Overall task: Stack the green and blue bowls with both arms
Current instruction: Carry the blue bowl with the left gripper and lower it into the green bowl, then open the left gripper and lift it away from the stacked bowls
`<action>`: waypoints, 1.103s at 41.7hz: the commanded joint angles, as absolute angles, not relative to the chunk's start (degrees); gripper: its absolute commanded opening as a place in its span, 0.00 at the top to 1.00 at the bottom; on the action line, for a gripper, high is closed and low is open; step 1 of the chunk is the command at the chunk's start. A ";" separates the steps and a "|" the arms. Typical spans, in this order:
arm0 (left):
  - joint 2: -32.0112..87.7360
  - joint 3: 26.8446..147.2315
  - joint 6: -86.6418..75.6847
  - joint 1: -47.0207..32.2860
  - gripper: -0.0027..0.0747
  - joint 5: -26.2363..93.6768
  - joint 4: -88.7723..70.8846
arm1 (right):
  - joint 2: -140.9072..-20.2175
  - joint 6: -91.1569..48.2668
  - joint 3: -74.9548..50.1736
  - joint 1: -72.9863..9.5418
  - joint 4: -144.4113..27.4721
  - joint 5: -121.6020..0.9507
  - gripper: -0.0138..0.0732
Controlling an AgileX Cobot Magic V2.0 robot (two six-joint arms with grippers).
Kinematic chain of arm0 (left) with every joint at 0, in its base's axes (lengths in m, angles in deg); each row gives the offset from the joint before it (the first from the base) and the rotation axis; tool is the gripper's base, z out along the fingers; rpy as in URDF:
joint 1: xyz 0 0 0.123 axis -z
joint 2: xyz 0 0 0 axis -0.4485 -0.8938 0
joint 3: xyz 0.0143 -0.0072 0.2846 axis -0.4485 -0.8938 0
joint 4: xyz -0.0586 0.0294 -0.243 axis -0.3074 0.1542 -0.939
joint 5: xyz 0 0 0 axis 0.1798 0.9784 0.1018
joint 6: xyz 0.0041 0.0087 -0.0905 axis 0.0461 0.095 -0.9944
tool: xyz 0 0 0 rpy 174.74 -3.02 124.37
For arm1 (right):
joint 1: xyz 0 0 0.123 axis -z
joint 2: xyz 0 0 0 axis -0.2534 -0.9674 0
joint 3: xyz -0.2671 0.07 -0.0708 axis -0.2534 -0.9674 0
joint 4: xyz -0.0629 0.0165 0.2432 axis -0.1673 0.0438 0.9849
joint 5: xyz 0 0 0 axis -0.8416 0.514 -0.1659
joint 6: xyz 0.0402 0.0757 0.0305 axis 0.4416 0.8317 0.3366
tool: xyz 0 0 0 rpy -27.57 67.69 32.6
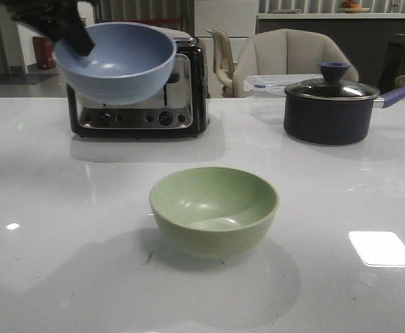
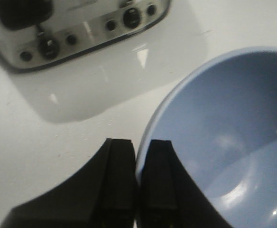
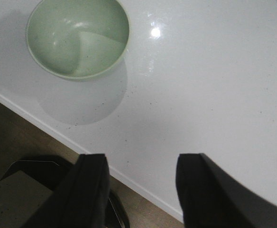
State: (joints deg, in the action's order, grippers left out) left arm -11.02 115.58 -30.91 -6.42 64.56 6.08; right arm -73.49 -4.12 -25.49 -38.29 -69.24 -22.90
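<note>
The pale green bowl stands upright on the white table, near the front middle; it also shows in the right wrist view. My left gripper is shut on the rim of the dusty blue bowl and holds it tilted in the air in front of the toaster, up and to the left of the green bowl. In the left wrist view the jaws pinch the blue bowl's rim. My right gripper is open and empty over the table's front edge, out of the front view.
A silver and black toaster stands at the back left, also in the left wrist view. A dark lidded saucepan with a purple handle stands at the back right. A chair is behind the table.
</note>
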 commanded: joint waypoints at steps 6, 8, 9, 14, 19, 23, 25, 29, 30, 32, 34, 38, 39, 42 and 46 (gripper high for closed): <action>-8.86 117.27 -30.18 2.33 0.84 65.92 4.72 | -72.96 -3.99 -23.96 -38.21 -69.71 -25.70 0.33; -9.72 117.27 -30.18 3.76 0.84 65.99 4.72 | -72.96 -3.99 -23.96 -38.21 -69.71 -25.70 0.33; -10.11 117.27 -30.18 4.26 0.84 65.99 4.72 | -72.96 -3.99 -23.96 -38.21 -69.71 -25.70 0.33; -12.49 117.27 -30.18 5.92 0.84 65.99 4.42 | -72.96 -3.99 -23.96 -38.21 -69.71 -25.70 0.33; -15.30 117.27 -30.18 6.17 0.84 65.94 2.41 | -72.96 -3.99 -23.96 -38.21 -69.71 -25.70 0.33; -17.59 117.27 -30.18 6.17 0.84 65.34 1.32 | -72.96 -3.99 -23.96 -38.21 -69.71 -25.70 0.33; -18.86 117.27 -30.18 6.17 0.84 65.34 1.24 | -72.96 -3.99 -23.96 -38.21 -69.71 -25.70 0.33; -21.10 117.27 -30.18 6.17 0.84 65.34 -0.55 | -72.96 -3.99 -23.96 -38.21 -69.71 -25.70 0.33; -21.58 117.27 -30.18 6.17 0.84 65.34 -1.12 | -72.96 -3.99 -23.96 -38.21 -69.71 -25.70 0.33; -22.34 117.36 -30.18 6.17 0.84 65.20 -1.23 | -72.96 -3.99 -23.96 -38.21 -69.71 -25.70 0.33; -23.12 117.36 -30.18 6.17 0.83 65.20 -1.23 | -72.96 -3.99 -23.96 -38.21 -69.71 -25.70 0.33; -23.76 117.36 -30.18 6.17 0.77 65.11 -1.10 | -72.96 -3.99 -23.96 -38.21 -69.71 -25.70 0.33; -23.86 117.36 -30.18 6.17 0.74 65.08 -1.10 | -72.96 -3.99 -23.96 -38.21 -69.71 -25.70 0.33; -23.86 117.52 -30.18 6.17 0.56 65.08 -1.10 | -72.96 -3.99 -23.96 -38.21 -69.71 -25.70 0.33; -23.86 118.45 -30.08 6.17 0.28 66.48 -1.10 | -72.96 -3.99 -23.96 -38.21 -69.71 -25.70 0.33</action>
State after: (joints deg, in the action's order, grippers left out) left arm -27.07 115.94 -30.14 5.90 67.24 0.42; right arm -73.49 -4.12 -25.49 -38.29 -69.24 -22.90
